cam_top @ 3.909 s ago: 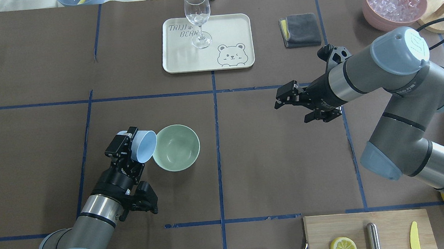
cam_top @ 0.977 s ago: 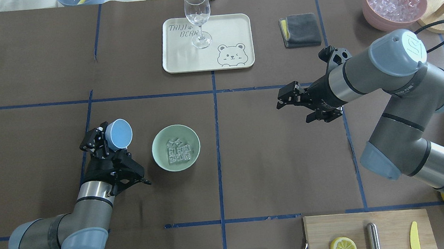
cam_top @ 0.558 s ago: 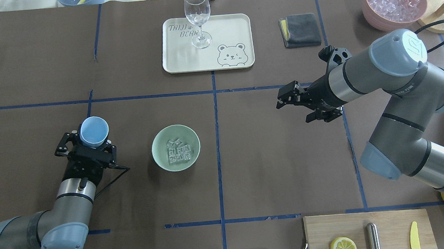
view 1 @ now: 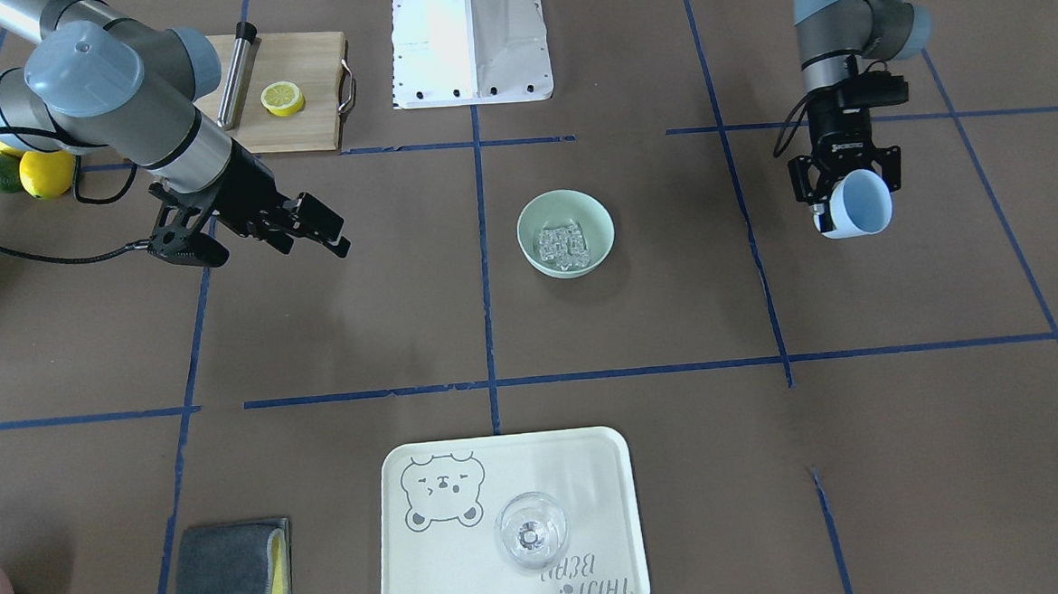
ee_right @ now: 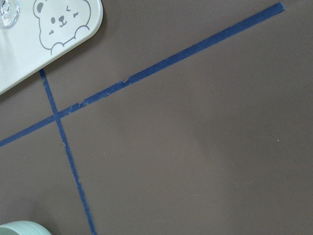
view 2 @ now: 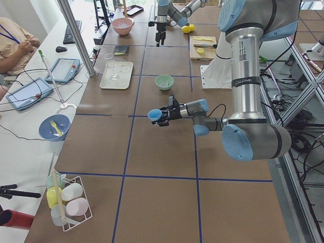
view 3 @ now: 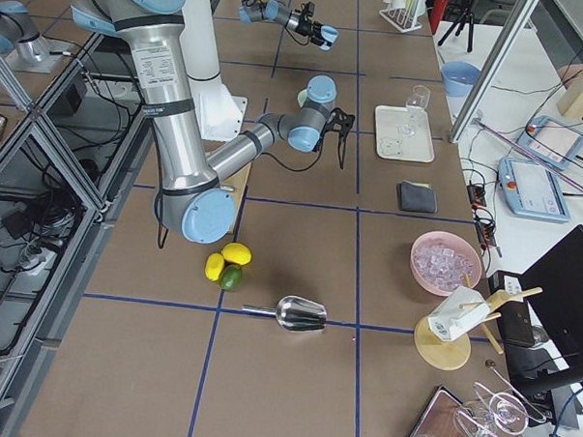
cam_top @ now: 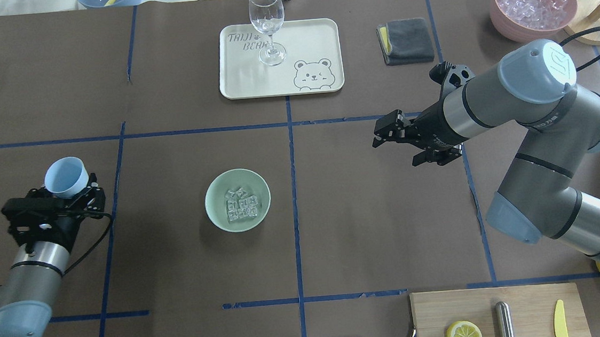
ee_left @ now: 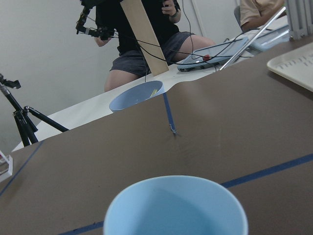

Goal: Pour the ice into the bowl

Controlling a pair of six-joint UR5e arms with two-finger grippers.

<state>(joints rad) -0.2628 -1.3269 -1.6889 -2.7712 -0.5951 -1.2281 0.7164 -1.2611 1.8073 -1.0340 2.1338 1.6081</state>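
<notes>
Ice [cam_top: 241, 204] lay in bowl [cam_top: 214, 207], well right of left gripper [cam_top: 69, 189], which pinched cup [cam_top: 66, 176]; right gripper [cam_top: 378, 134] spread, farther right, empty.

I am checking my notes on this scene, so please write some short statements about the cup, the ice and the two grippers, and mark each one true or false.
1. The ice lies inside the green bowl. True.
2. The left gripper holds the blue cup directly over the bowl. False: it holds the cup off to the side, apart from the bowl.
3. The right gripper holds nothing. True.
4. The wine glass lies on its side. False: it stands upright on the bear tray.
5. The blue cup is full of ice. False: its inside looks empty.
</notes>
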